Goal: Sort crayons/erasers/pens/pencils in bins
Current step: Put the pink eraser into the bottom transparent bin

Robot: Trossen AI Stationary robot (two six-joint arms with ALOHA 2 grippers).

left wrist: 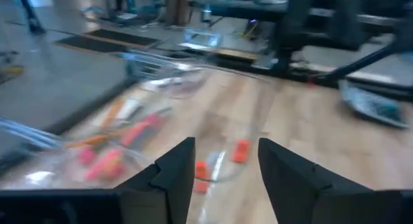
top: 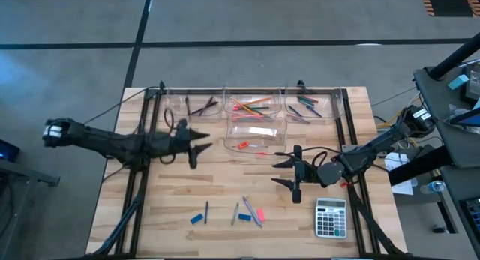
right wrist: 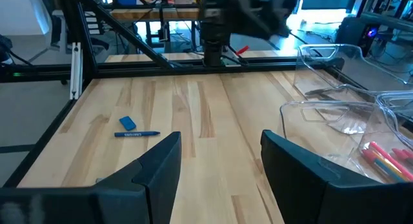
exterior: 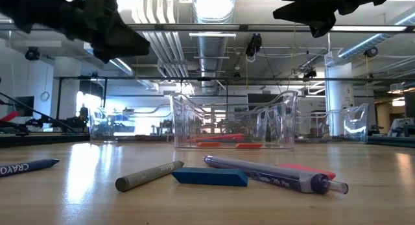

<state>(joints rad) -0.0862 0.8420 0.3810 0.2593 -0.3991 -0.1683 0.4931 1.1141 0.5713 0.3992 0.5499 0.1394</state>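
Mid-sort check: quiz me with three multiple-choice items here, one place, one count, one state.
1. Where is the calculator? A in a bin; B on the table near the right gripper; C on the floor.
2. How many clear bins? A two; B four; C six.
3. The right gripper's jaws are: A open, empty; B shut on a pen; C shut on an eraser.
B: it lies on the wood beside that arm. B: three in a row, one before them. A: its wrist view shows a bare gap.
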